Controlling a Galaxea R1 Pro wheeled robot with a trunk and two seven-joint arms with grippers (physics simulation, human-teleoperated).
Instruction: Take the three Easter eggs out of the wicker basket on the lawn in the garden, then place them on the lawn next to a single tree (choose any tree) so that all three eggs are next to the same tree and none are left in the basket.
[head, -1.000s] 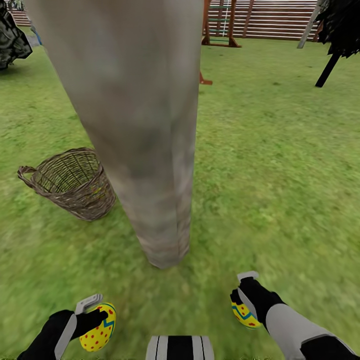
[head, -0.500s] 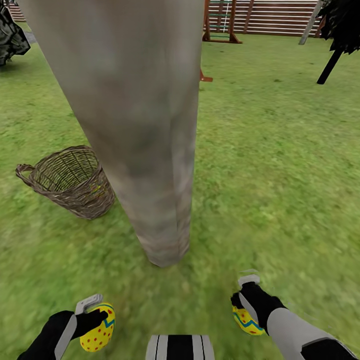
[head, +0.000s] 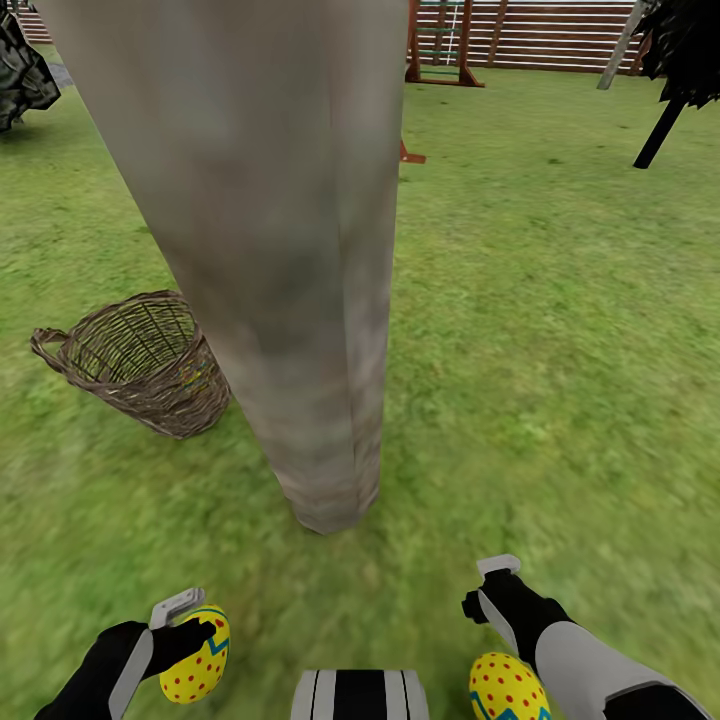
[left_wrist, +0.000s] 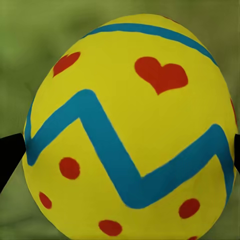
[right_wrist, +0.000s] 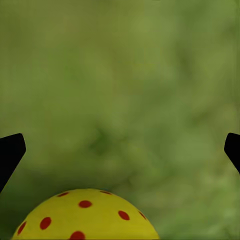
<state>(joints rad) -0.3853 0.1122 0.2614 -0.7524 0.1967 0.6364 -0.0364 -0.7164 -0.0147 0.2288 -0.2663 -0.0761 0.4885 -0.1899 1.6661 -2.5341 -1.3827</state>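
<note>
Easter eggs: one (head: 507, 688) lies loose under the spread right pincer (head: 490, 590) near the tree (head: 300, 350) — seemingly placed. Left pincer (head: 185, 620) clamps another (head: 195, 655); the wicker basket's (head: 140, 365) contents can't be made out.

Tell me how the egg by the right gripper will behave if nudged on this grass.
The loose egg looks smooth and rounded, so it would probably roll, likely in a curve. The lawn appears flat, so probably not far. It lies apart from the right gripper, whose fingers look spread.

Slatted wooden fence (head: 560, 35) at far edge — red-brown play frame (head: 440, 50) before it, daylight.
</note>
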